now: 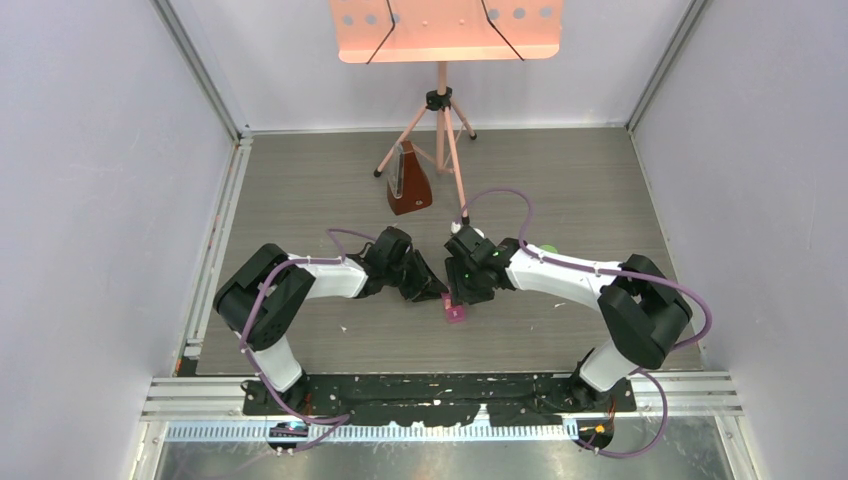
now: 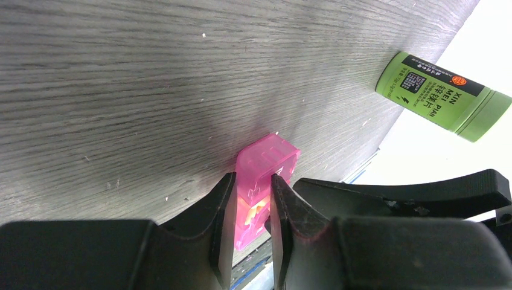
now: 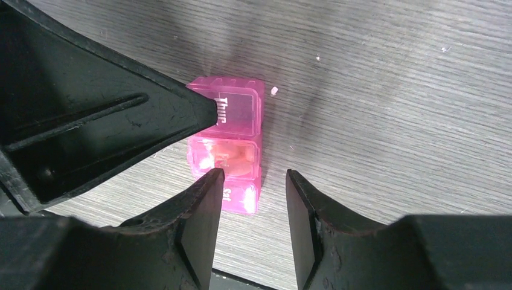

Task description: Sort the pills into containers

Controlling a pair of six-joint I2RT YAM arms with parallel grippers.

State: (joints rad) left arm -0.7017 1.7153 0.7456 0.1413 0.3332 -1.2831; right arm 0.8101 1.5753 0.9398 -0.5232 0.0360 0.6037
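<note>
The pink pill box (image 1: 456, 313) lies on the grey wood table between the two grippers. In the left wrist view my left gripper (image 2: 252, 205) is at the pill box (image 2: 268, 158), a fingertip against one long side. Orange-yellow pills (image 2: 258, 209) show through its wall. In the right wrist view the box (image 3: 235, 112) has lids marked "Thur" and "Sat", and orange pills (image 3: 232, 156) sit in the middle compartment. My right gripper (image 3: 253, 181) is open and empty just above the box's near end, its left finger over the "Sat" lid. The left gripper's finger (image 3: 121, 115) touches the "Thur" end.
A green cylindrical bottle (image 2: 444, 96) stands upright behind the right arm, and also shows in the top view (image 1: 548, 248). A brown metronome (image 1: 408, 185) and a tripod stand (image 1: 440, 130) are at the back. White specks dot the table. The table's front edge is close.
</note>
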